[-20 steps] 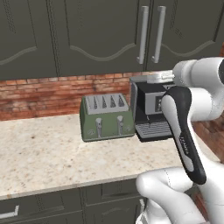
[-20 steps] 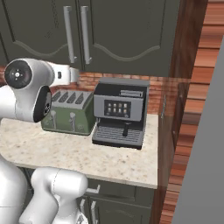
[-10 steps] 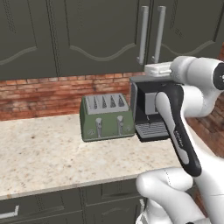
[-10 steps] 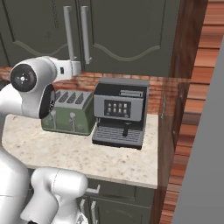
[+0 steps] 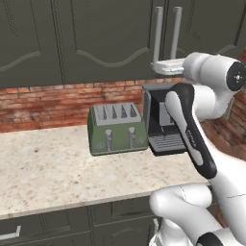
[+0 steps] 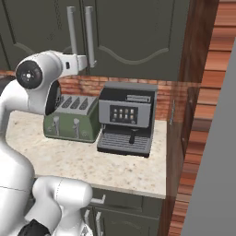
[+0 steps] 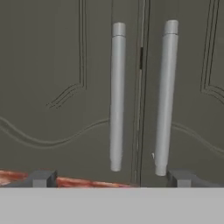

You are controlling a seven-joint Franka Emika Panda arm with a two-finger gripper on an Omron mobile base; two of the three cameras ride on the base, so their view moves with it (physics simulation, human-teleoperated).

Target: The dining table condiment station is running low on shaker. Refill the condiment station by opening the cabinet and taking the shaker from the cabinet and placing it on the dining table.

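Nearest, the gripper (image 7: pixel 111 178) is spread wide and holds nothing; its two dark fingertips (image 7: pixel 41 178) rise at the bottom of the hand view. It points at the cabinet (image 7: pixel 65 87), whose doors are shut. Just ahead of it, not touching, hang the two pale bar handles, the left handle (image 7: pixel 116 96) and the right handle (image 7: pixel 166 96), either side of the door seam, both falling between the fingertips. From the left base view the gripper (image 5: pixel 166 66) hovers level with the handles' lower ends (image 5: pixel 157 43). Below, on the counter (image 5: pixel 53 168), stand a green toaster (image 5: pixel 117 129) and, beside it, a black coffee machine (image 6: pixel 125 117). The shaker cannot be made out.
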